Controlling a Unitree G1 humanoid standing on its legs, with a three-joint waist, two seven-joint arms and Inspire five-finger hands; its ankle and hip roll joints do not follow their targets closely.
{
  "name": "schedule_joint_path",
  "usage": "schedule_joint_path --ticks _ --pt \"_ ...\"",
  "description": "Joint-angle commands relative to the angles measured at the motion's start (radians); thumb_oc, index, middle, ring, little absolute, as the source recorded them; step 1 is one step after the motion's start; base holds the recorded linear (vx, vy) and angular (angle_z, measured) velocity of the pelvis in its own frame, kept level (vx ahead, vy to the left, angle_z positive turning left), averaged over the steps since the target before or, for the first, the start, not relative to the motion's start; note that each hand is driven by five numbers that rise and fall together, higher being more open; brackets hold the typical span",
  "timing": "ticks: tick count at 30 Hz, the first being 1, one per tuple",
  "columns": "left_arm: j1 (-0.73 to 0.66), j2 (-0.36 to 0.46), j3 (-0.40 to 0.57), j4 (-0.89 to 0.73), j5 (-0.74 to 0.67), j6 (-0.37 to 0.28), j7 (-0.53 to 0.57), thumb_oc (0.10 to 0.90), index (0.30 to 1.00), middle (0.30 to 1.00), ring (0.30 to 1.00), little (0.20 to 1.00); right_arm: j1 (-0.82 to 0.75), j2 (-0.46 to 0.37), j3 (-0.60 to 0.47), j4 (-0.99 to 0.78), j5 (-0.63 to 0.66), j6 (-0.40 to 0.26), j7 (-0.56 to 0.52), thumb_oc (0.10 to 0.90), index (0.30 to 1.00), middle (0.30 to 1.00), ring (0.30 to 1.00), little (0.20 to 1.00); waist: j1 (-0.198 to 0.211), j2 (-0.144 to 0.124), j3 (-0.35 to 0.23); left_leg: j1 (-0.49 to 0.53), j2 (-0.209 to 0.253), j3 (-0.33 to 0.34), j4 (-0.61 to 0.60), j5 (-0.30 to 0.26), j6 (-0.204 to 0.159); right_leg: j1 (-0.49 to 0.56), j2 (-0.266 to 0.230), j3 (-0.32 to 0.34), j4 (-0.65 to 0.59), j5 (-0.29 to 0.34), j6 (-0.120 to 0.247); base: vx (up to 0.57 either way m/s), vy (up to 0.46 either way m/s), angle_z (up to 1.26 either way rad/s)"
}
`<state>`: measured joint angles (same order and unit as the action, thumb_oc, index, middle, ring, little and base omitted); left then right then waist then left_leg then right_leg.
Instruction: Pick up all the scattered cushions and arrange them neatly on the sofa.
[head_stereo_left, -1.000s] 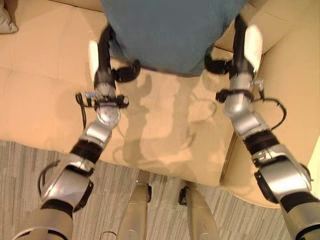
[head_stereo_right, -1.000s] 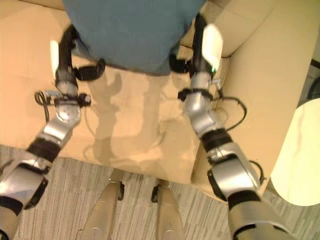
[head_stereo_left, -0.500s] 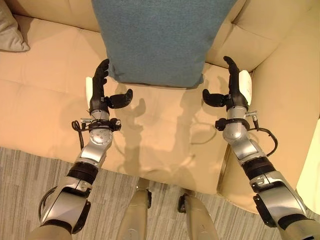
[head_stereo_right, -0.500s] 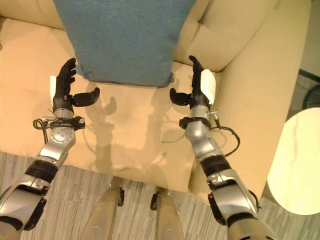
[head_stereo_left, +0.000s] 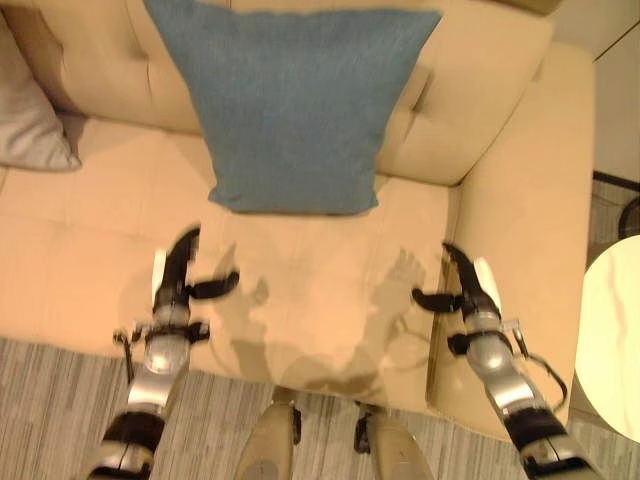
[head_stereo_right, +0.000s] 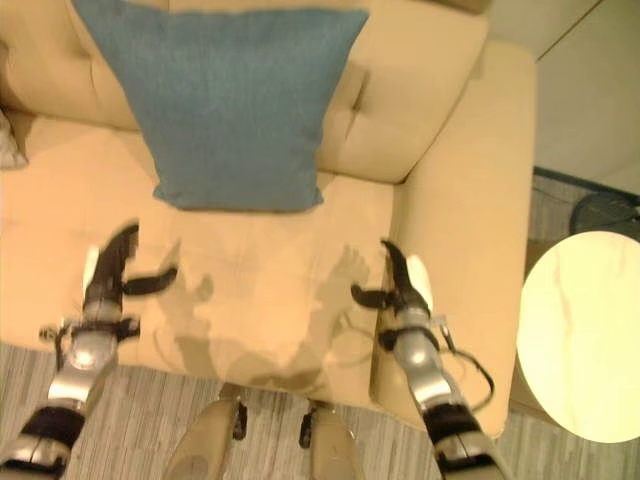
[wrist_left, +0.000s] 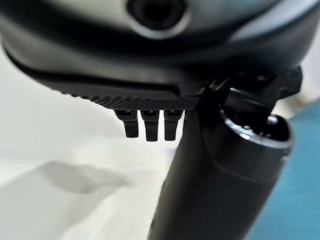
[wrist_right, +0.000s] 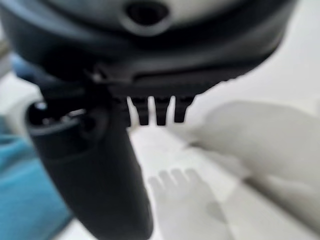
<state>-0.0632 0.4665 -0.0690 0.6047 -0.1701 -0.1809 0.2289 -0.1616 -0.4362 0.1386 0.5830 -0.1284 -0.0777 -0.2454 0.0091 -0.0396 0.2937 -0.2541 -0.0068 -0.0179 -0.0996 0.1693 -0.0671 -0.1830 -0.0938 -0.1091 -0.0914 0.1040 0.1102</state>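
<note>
Both robot hands, left and right, released blue cushion, pulled back, empty.

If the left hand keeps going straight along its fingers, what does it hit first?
Probably the blue cushion, near its lower left corner; the left hand is open and points that way over bare sofa seat. Depth is unclear.

I'm looking at a living room, a home setting: a tan upholstered sofa with a blue cushion propped against its backrest, a grey cushion at one end, striped carpet below, and a round pale side table beside the armrest.
</note>
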Motion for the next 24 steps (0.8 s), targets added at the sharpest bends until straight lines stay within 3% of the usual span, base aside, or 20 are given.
schedule_joint_path --ticks 1,9,18,23,24 --pt "0.024 -0.025 0.039 0.085 0.010 -0.029 -0.035 0.800 0.900 0.900 0.900 0.900 0.035 0.000 -0.007 0.005 0.031 -0.055 0.022 0.800 0.900 0.900 0.900 0.900 -0.007 -0.021 -0.200 0.043 0.001 0.047 0.012 -0.094 -0.021 0.012 0.003 -0.045 0.047 -0.049 0.041 0.03 -0.013 -0.11" --pt "0.145 -0.096 0.079 0.312 0.062 0.012 -0.071 0.800 0.900 0.900 0.900 0.900 0.151 0.023 -0.038 0.070 0.035 -0.064 0.062 0.800 0.900 0.900 0.900 0.900 -0.006 -0.024 -0.252 0.169 0.016 0.069 0.012 -0.132 -0.011 0.132 0.017 -0.035 0.030 -0.079 0.037 0.04 -0.030 -0.06" --pt "0.141 -0.119 0.064 0.472 0.106 0.037 -0.092 0.800 0.900 0.900 0.900 0.900 0.163 0.056 -0.005 0.227 0.047 -0.057 0.085 0.800 0.900 0.900 0.900 0.900 -0.012 -0.015 -0.265 0.242 0.040 0.062 0.012 -0.142 -0.016 0.202 0.039 -0.033 0.050 -0.127 0.014 0.01 -0.058 -0.02" --pt "0.121 -0.128 0.036 0.490 0.115 0.037 -0.094 0.800 0.900 0.900 0.900 0.900 0.153 0.062 0.004 0.258 0.072 -0.060 0.079 0.800 0.900 0.900 0.900 0.900 -0.016 -0.009 -0.235 0.217 0.057 0.050 0.022 -0.114 -0.027 0.197 0.057 -0.022 0.030 -0.131 -0.001 -0.14 -0.086 0.05" --pt "0.104 -0.132 0.025 0.490 0.113 0.040 -0.091 0.800 0.900 0.900 0.900 0.900 0.139 0.054 0.006 0.273 0.078 -0.060 0.069 0.800 0.900 0.900 0.900 0.900 -0.011 -0.021 -0.206 0.148 0.055 0.042 0.124 -0.124 -0.031 0.190 0.047 -0.027 0.030 -0.127 -0.006 -0.23 -0.062 0.21"
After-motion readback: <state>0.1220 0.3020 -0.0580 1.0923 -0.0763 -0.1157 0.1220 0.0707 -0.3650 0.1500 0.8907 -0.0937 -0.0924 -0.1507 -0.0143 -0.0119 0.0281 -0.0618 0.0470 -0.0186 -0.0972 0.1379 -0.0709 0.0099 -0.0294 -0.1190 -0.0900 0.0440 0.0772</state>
